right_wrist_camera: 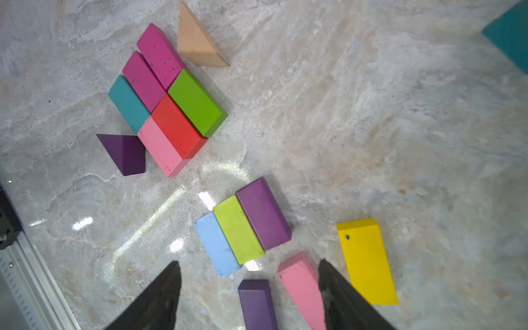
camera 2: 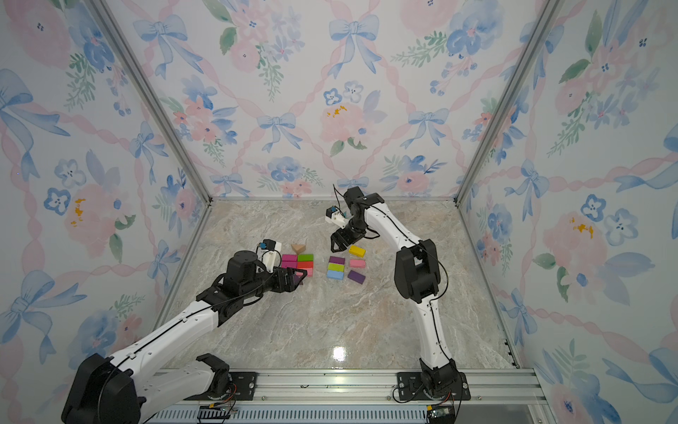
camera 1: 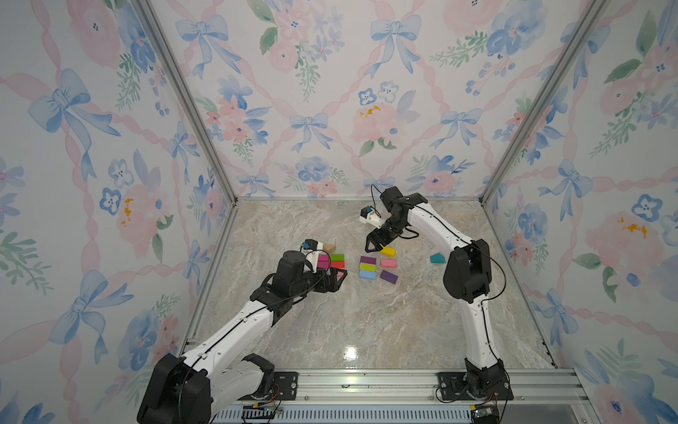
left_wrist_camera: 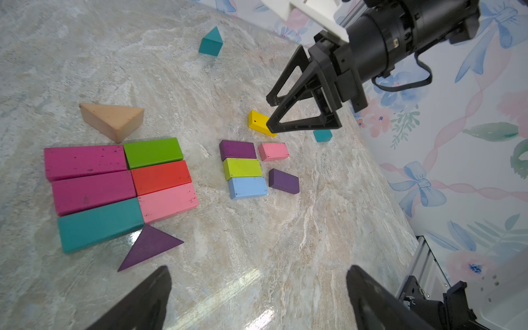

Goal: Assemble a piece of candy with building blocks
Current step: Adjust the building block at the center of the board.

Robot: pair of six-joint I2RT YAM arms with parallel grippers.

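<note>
Leftmost, the left gripper (camera 1: 338, 275) hangs wide open and empty by a six-brick slab of building blocks (left_wrist_camera: 160, 177). Mid-table sits a purple-lime-blue row (left_wrist_camera: 243, 171). Further right, the right gripper (right_wrist_camera: 249, 263) stands parted, holding nothing, just beside the yellow brick (left_wrist_camera: 257, 121).

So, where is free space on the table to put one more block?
Free: the wide bare table between the blocks and the front rail, also behind the tan prism. Crowded: around the yellow brick by the right end effector.
</note>
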